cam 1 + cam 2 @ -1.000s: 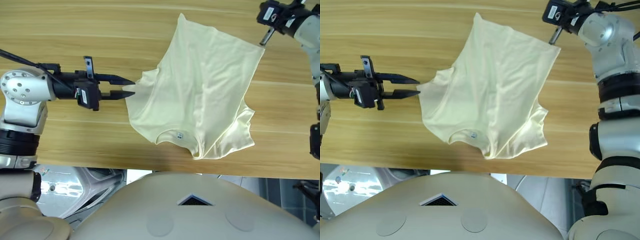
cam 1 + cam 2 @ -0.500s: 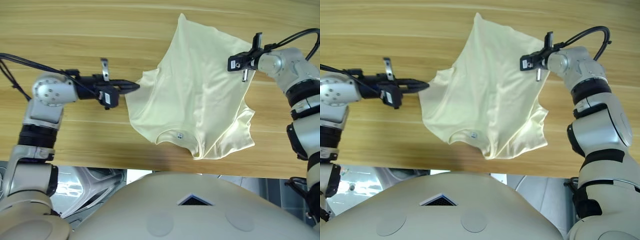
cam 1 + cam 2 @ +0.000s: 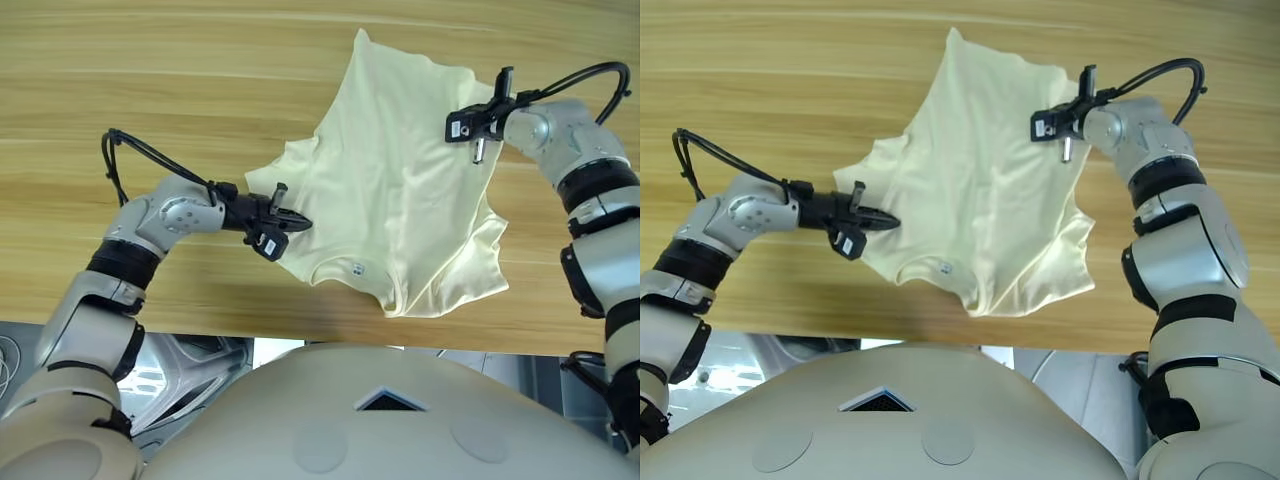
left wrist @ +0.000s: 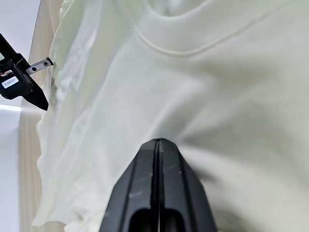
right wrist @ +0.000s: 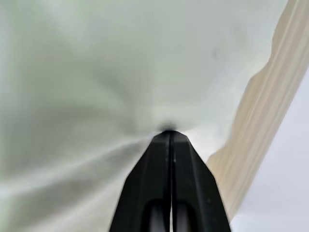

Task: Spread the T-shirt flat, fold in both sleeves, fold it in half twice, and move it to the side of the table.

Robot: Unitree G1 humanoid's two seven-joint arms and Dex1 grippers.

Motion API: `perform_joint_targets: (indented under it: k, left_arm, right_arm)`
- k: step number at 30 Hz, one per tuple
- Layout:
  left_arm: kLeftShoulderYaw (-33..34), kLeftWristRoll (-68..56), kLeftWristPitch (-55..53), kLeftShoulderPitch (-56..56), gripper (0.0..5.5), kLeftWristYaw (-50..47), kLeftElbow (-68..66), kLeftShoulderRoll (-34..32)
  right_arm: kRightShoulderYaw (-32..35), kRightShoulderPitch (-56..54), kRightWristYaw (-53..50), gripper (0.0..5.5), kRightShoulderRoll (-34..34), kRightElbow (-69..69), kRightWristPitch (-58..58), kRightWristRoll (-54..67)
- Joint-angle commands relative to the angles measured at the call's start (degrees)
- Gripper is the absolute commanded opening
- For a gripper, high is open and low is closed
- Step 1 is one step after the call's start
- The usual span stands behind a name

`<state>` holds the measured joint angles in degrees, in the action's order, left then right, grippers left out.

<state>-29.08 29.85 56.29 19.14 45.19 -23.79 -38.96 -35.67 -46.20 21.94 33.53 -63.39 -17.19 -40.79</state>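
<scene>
A pale yellow T-shirt (image 3: 400, 190) lies rumpled on the wooden table (image 3: 150, 90), collar (image 3: 350, 272) toward the near edge. My left gripper (image 3: 296, 222) lies low over the shirt's left shoulder. Its fingers (image 4: 157, 159) are shut, and the cloth puckers toward their tips. My right gripper (image 3: 478, 152) points down onto the shirt's far right part, fingers (image 5: 169, 159) shut, with creases running into the tip. It also appears far off as the right gripper (image 4: 39, 100) in the left wrist view. The right hem corner is drawn inward.
The table's near edge (image 3: 200, 325) runs just below the shirt's collar and right sleeve (image 3: 470, 280). Bare wood stretches to the left of the shirt and across the far side.
The left gripper shut at the sleeve edge, then swung nearer and onto the left shoulder. The right gripper came in from the far right corner, drawing the hem corner inward.
</scene>
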Motion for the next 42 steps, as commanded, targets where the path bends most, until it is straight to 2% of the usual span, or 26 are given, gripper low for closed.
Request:
perform_joint_targets:
  k: [1, 6, 10, 17, 22, 30, 35, 38, 42]
  left_arm:
    - [-5.1, 10.0, -1.8, -6.8, 0.02, 2.9, 1.1, -6.8]
    - [-6.7, 10.1, -3.3, -11.2, 0.02, 3.1, 7.4, -9.9]
    - [-7.6, 7.6, -4.9, -13.6, 0.02, 3.6, 11.5, -9.5]
    - [-9.5, 4.3, -7.6, -16.6, 0.02, 3.9, 16.1, -8.7]
    - [-10.3, 3.8, -8.6, -17.6, 0.02, 3.4, 16.8, -8.9]
    - [-12.5, -1.2, -9.5, -18.9, 0.02, 5.0, 17.3, -8.1]
    - [-9.7, -1.8, -10.8, -16.6, 0.02, 2.4, 17.7, -7.5]
    - [-5.4, -3.5, -12.3, -14.0, 0.02, 0.3, 19.0, -7.7]
    - [-3.0, -4.4, -12.9, -13.6, 0.02, -0.4, 20.2, -8.2]
  right_arm:
    - [-0.4, -5.6, -6.4, 0.00, -3.0, -6.2, 5.0, -2.6]
    - [-0.2, -9.3, -11.3, 0.00, -5.8, -11.4, 8.0, -3.4]
    - [-0.2, -11.0, -13.5, 0.00, -8.6, -12.8, 7.1, -3.3]
    - [-2.0, -11.4, -11.9, 0.00, -12.8, -13.3, 3.4, -4.5]
    - [-1.3, -13.0, -7.0, 0.00, -8.7, -10.3, -0.6, -3.7]
    - [-1.0, -9.7, -1.7, 0.00, 4.1, 0.3, -2.0, -5.3]
    - [1.3, -1.7, 10.7, 0.00, 11.3, 16.2, -8.4, 0.1]
    - [2.2, 1.5, 13.8, 0.00, 12.4, 20.0, -8.9, 1.1]
    - [1.5, 2.4, 11.8, 0.00, 10.2, 16.8, -7.2, -1.3]
